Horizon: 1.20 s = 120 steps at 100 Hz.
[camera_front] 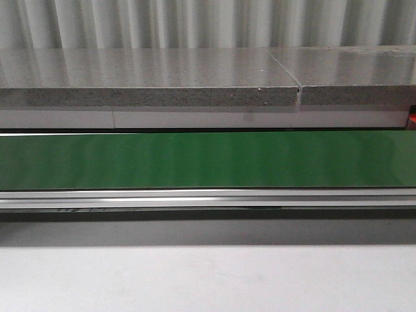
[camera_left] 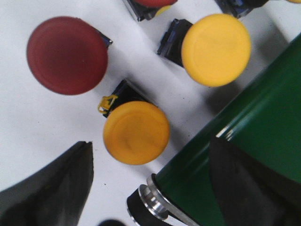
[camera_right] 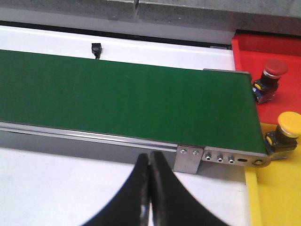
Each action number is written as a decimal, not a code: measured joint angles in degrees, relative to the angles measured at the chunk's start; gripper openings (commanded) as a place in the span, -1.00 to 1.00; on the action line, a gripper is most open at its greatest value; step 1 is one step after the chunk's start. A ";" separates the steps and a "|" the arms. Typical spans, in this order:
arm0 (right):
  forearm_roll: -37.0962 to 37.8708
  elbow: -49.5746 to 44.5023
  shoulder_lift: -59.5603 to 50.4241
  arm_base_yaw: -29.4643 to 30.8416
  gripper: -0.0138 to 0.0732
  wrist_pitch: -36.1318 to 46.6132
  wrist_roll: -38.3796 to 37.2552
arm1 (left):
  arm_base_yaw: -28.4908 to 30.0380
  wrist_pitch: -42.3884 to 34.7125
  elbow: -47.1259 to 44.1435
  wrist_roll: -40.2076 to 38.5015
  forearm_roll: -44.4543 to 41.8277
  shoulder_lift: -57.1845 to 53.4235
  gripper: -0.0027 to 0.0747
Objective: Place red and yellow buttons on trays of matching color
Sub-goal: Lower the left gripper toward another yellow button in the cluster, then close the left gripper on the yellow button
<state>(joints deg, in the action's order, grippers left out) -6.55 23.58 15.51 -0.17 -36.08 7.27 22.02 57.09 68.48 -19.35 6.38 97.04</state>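
The front view shows only a green conveyor belt (camera_front: 208,159) running across the frame, with a grey stone ledge (camera_front: 149,81) behind it and the white counter (camera_front: 208,279) in front; neither arm and no button appears there. In the left wrist view, the left tool (camera_left: 150,188) hangs above the white surface with its two dark fingers (camera_left: 51,188) spread wide apart, nothing between them. Beyond the fingers lies a yellow button (camera_left: 136,133) on its black base, next to the rounded roller end of the belt (camera_left: 254,136). A second yellow button (camera_left: 216,49) lies farther off, also beside the belt, and a red button (camera_left: 67,55) sits apart from both on the other side. The edges of more buttons are cut off by the frame edge, too little to describe. In the right wrist view, the right tool (camera_right: 150,188) has its black fingers pressed together, empty, over the counter just short of the belt's metal side rail (camera_right: 94,136). At the belt's end, a red tray (camera_right: 277,47) holds a red-capped button (camera_right: 270,77), and next to it a yellow tray (camera_right: 277,188) holds a yellow-capped button (camera_right: 284,134), both resting close to the belt's end.
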 measured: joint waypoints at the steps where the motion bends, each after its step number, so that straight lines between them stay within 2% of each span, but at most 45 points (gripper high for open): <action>1: 0.00 0.00 0.00 0.00 -0.84 0.00 0.00 | 0.00 0.13 0.13 -0.11 0.00 0.14 0.34; 24: 0.00 0.00 -0.05 0.00 -0.84 0.00 0.00 | 0.00 4.66 3.35 -0.47 -0.21 3.49 0.34; 88: 0.00 0.00 -0.05 0.00 -0.84 0.00 0.00 | 0.00 4.94 3.56 -1.52 -2.87 5.78 0.33; 120: 0.00 0.00 -0.05 0.00 -0.84 0.00 0.00 | 0.00 4.72 3.65 -1.52 -2.87 5.78 -0.23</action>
<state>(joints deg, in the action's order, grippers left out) -6.55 23.58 15.46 -0.17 -36.08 7.27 22.02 61.82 72.13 -20.87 3.52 102.82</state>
